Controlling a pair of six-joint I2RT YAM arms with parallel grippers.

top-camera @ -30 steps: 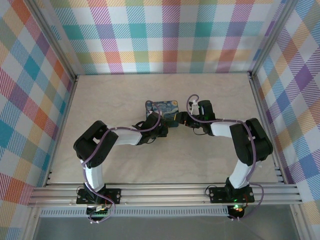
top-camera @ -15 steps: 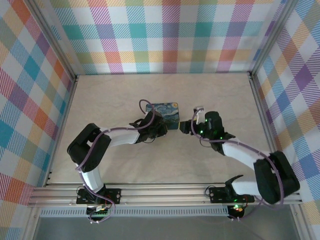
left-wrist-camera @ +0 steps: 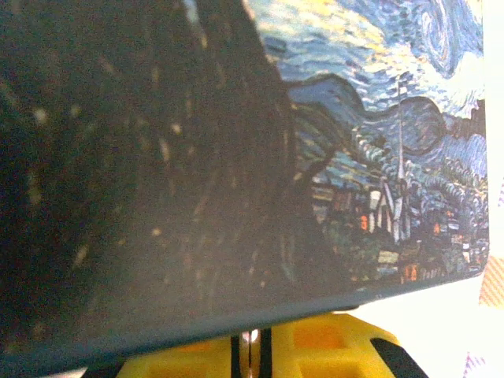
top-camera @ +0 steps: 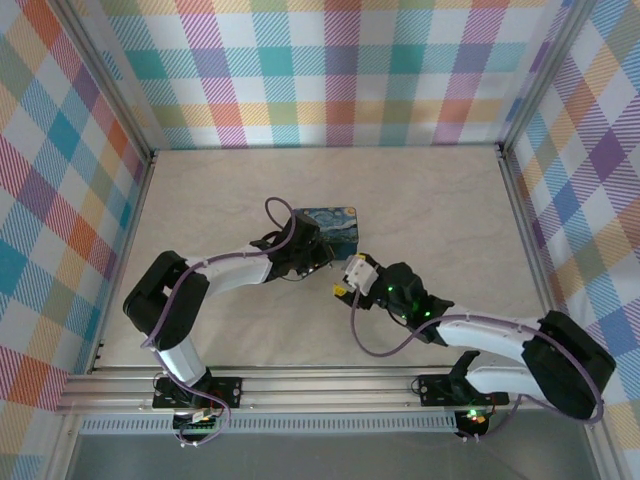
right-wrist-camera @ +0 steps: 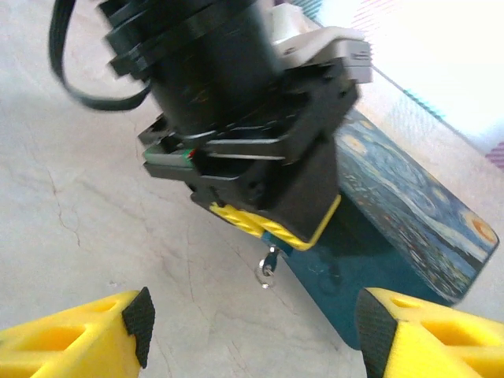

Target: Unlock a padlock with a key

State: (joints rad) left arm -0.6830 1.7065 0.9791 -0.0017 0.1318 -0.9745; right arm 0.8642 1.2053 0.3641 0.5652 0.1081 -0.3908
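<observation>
My left gripper (right-wrist-camera: 276,230) hangs just off the table beside the tin, shut on the padlock (right-wrist-camera: 276,242), of which a small blue bit pokes out under the yellow fingers. The dark key (right-wrist-camera: 270,258) dangles from the padlock with a silvery ring on its end. In the left wrist view the left gripper (left-wrist-camera: 252,346) shows a thin silvery sliver pinched between its near-touching jaws. My right gripper (right-wrist-camera: 252,319) stands open and wide, a short way in front of the key and holding nothing. From above, the left gripper (top-camera: 318,264) and right gripper (top-camera: 338,290) are close together.
A dark-blue tin (top-camera: 330,222) printed with a starry-night painting lies flat mid-table, right against the left gripper; in the right wrist view the tin (right-wrist-camera: 409,213) stretches away behind it. Pale marbled table (top-camera: 440,200) lies bare all around, bounded by checked walls.
My right arm swung from the tin's right side round to the near side and rose, its jaws opening wider. The left arm rose a little, still gripping beside the tin.
</observation>
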